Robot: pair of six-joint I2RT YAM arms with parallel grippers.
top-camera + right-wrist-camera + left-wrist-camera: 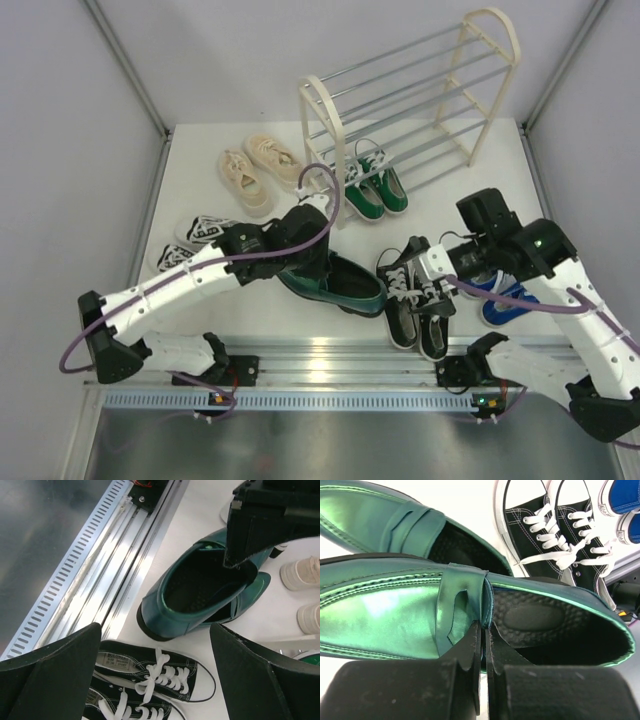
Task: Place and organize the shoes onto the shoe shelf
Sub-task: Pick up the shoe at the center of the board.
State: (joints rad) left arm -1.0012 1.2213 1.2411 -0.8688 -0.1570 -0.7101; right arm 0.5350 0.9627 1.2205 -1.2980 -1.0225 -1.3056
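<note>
White tabletop (195,180), pale grey walls (230,50), silver corner posts (125,65), slotted metal rail (330,400) along near edge

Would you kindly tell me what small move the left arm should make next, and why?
Probably a short, straight move towards the right gripper. The left gripper is shut on the strap edge of the nearer green loafer, which seems to hang in the air above its mate, while the shoe shelf stands at the far side. Bringing it across should let the right gripper take it.
</note>
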